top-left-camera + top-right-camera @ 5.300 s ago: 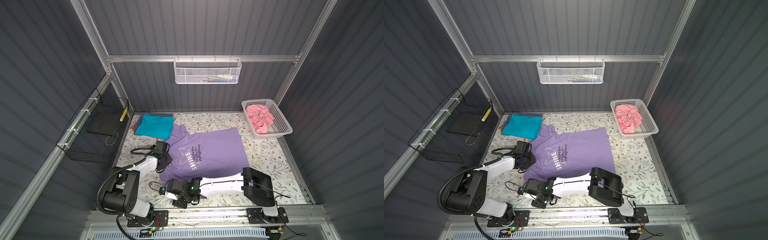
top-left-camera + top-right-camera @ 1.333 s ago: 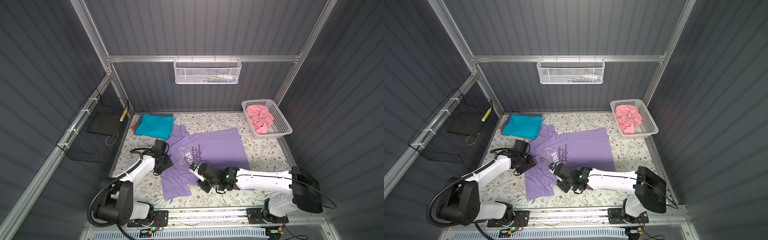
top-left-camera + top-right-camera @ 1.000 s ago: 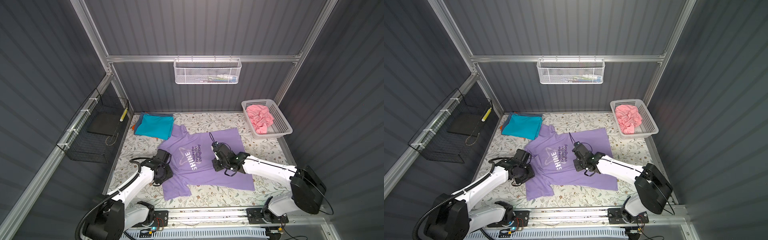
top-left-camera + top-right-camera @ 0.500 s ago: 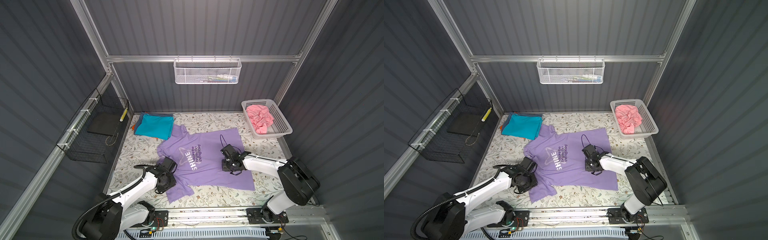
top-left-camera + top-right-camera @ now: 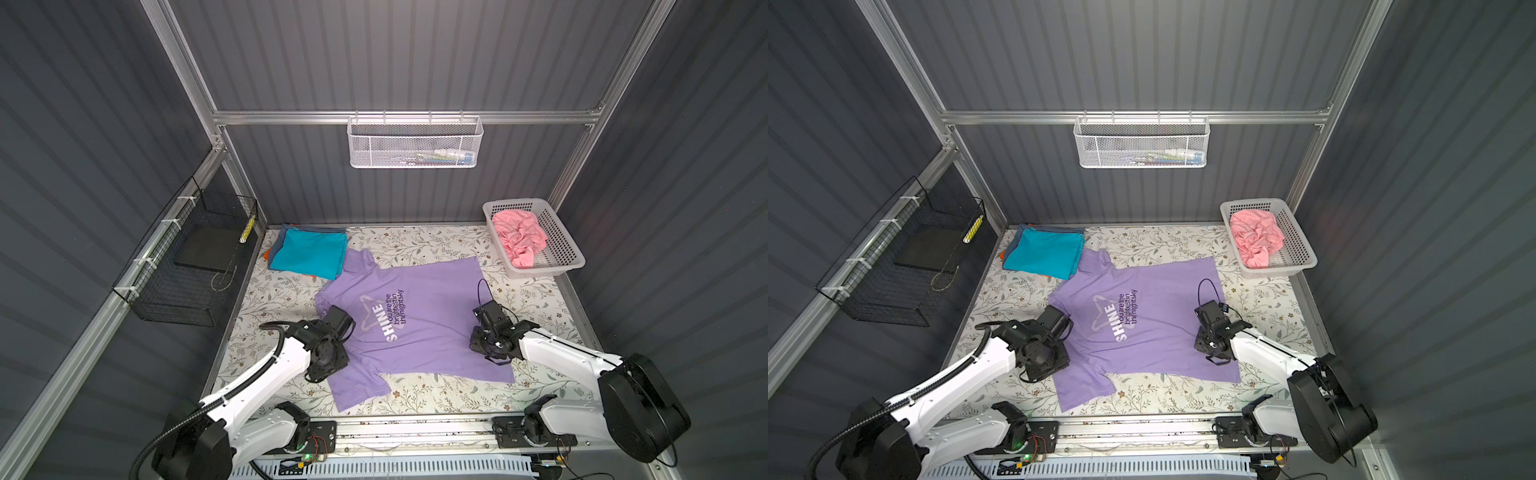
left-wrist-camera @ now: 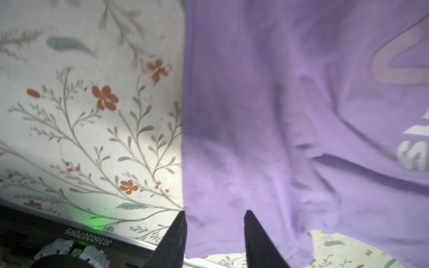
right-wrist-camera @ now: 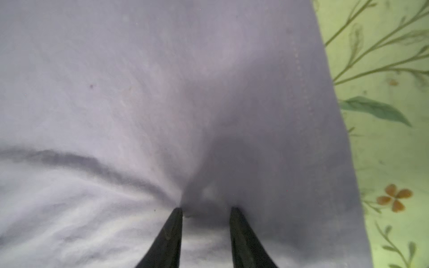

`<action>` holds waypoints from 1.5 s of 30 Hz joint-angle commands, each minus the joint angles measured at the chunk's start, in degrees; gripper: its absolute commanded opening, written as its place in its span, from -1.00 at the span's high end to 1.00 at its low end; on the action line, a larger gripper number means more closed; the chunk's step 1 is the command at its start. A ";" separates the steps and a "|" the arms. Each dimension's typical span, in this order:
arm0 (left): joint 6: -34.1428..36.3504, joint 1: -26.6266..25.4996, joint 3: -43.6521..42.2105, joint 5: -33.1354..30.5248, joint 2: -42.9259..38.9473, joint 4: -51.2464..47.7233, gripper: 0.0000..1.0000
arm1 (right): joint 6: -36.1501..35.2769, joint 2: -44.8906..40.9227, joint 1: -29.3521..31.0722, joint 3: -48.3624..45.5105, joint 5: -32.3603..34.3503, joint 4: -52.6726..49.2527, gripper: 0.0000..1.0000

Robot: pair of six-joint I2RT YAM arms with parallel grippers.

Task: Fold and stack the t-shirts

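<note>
1. Left wrist view showed the left fingers (image 6: 174,236) spread, straddling the edge of the lavender t-shirt (image 6: 278,139), with no cloth visibly pinched.
2. The right fingers (image 7: 243,232) stood parted too, tips on wrinkled cloth just inside the hem.
3. In both top views the shirt lay print-up on the desk (image 5: 415,245), between the teal-topped stack (image 5: 309,255) and the basket (image 5: 569,257) holding a pink t-shirt (image 5: 519,241).
4. Spreading was still under way. The next move probably called for both fingers to grip one long edge and fold it across.

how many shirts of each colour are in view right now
lavender shirt: 1
teal shirt: 1
blue-grey shirt (edge only): 1
orange shirt (sliver only): 1
pink shirt: 1
total: 5
</note>
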 commanded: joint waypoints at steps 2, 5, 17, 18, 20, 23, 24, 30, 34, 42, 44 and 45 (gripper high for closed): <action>2.87 -0.12 2.03 1.72 5.18 5.82 0.38 | -1.13 2.79 -0.23 2.79 -1.23 -0.63 0.49; 1.27 -0.30 -1.50 4.25 6.91 10.71 0.49 | 0.15 4.31 -0.39 1.28 -1.12 1.31 0.64; -1.39 -1.40 -13.46 8.07 8.20 17.60 0.55 | 9.97 -7.64 -5.96 -7.60 -5.49 1.38 1.00; -1.23 -1.42 -14.08 8.15 7.70 17.17 0.55 | 11.20 -9.38 -6.08 -8.07 -4.24 0.06 1.00; -0.83 -1.42 -15.14 8.11 6.97 15.90 0.54 | 13.01 -14.93 -6.42 -9.30 -2.75 -3.04 1.00; -0.26 -1.35 -16.27 7.69 5.25 13.43 0.54 | 14.55 -20.94 -7.36 -10.60 0.23 -7.06 1.00; 0.01 -1.38 -16.53 7.75 4.39 12.98 0.54 | 14.46 -22.79 -7.81 -10.99 0.97 -8.01 1.00; 1.35 -1.35 -13.10 7.02 3.92 11.30 0.51 | 9.20 -21.68 -10.48 -8.25 0.22 -7.67 1.00; 6.51 -1.35 0.10 3.88 7.09 6.21 0.40 | 2.26 -13.94 -10.48 1.12 -0.42 -8.64 1.00; 21.33 2.23 34.95 -8.09 21.27 -2.34 -0.08 | -9.40 -4.65 -10.83 17.96 4.51 -11.57 0.55; 23.18 5.27 39.85 -5.91 25.76 -0.45 -0.17 | -10.81 -2.32 -11.35 21.26 4.92 -13.77 0.54; 24.03 6.97 41.08 -3.46 28.31 0.76 -0.20 | -11.47 -1.54 -11.53 22.30 4.53 -14.70 0.54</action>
